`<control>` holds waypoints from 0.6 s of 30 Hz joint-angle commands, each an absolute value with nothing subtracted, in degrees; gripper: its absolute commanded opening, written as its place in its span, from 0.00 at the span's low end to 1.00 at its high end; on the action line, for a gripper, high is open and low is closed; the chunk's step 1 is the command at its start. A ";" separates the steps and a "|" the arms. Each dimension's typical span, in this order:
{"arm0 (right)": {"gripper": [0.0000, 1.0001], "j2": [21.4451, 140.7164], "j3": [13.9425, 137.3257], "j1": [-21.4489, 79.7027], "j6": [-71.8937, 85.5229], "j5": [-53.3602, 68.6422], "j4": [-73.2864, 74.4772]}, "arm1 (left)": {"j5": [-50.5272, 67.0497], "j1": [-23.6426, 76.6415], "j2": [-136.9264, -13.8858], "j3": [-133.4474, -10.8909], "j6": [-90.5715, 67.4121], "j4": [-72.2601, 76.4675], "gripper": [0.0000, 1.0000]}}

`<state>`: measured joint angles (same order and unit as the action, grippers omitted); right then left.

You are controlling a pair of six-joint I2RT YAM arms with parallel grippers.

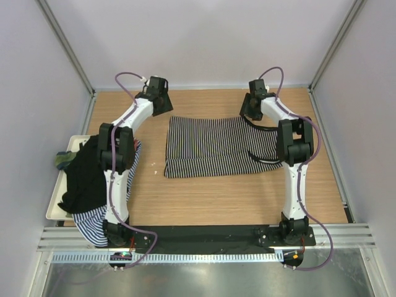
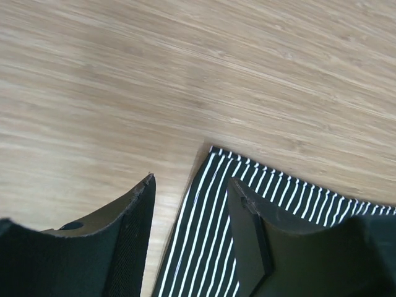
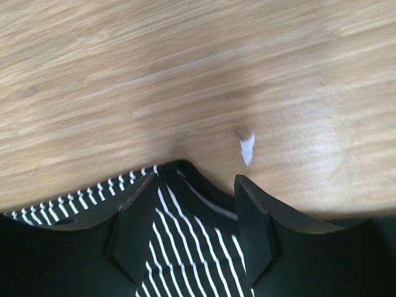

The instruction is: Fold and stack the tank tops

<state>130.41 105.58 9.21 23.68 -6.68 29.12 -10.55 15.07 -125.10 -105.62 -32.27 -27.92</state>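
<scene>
The black-and-white striped tank top [image 1: 216,145] lies spread flat in the middle of the wooden surface [image 1: 204,198] as a broad rectangle. Its fine stripes run from far edge to near edge, and black-bound straps curl at its right end. The left tool [image 2: 192,182] hovers at the top's far left corner with its jaws partly apart and gripping nothing. One finger is over bare wood, the other over the striped cloth, and the corner lies flat below the gap. The right tool [image 3: 195,179] hangs at the far right corner, jaws likewise apart and empty, with the black-edged cloth showing between them. Left of the striped top, a white tray [image 1: 54,207] carries a heap: a black tank top [image 1: 83,179], a blue-and-white striped one [image 1: 93,219] and some green cloth [image 1: 64,159].
</scene>
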 commanded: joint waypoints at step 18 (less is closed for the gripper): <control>0.19 135.70 113.46 9.32 22.85 -0.79 30.41 | -3.87 14.94 -135.79 -114.87 -33.49 -30.85 0.49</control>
<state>135.09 111.09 9.19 23.33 -1.74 30.61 -4.43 14.92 -134.61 -112.03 -32.99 -30.17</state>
